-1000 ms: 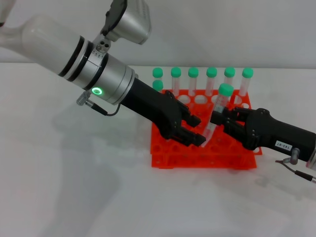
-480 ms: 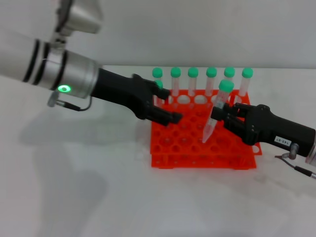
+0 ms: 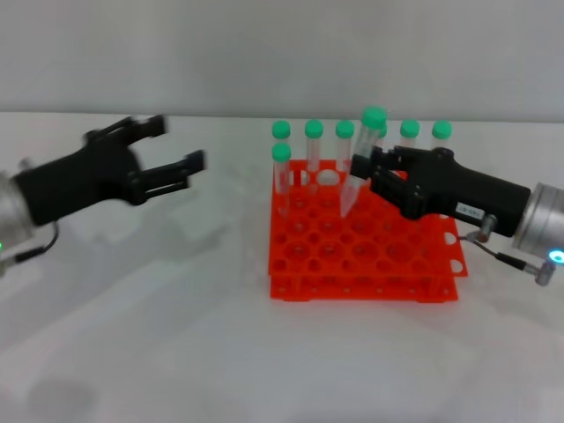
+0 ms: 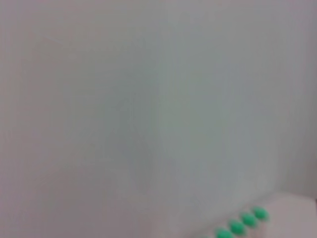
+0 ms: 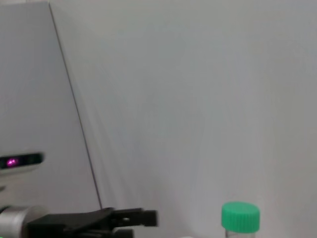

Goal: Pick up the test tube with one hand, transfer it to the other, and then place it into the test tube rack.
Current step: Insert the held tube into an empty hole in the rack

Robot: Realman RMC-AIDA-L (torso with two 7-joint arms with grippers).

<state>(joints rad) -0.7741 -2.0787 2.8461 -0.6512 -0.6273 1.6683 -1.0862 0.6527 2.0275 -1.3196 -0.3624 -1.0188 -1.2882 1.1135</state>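
My right gripper [image 3: 363,169], black with a white label on a blue-lit arm, is shut on the test tube [image 3: 355,176], a clear tube with a green cap [image 3: 374,117]. The tube tilts, with its tip over the back holes of the orange-red rack [image 3: 361,264]. The cap also shows in the right wrist view [image 5: 240,216]. My left gripper [image 3: 181,150], black on the green-lit arm, is open and empty, well left of the rack above the table. It also shows in the right wrist view [image 5: 143,218].
Several other green-capped tubes [image 3: 314,145] stand upright along the rack's back row, one more [image 3: 281,172] in the second row at the left. Some caps show in the left wrist view [image 4: 242,224]. The white table [image 3: 176,335] lies around the rack.
My left gripper has drawn far back to the left, away from the rack. My right gripper has carried the tube up and toward the rack's back rows.
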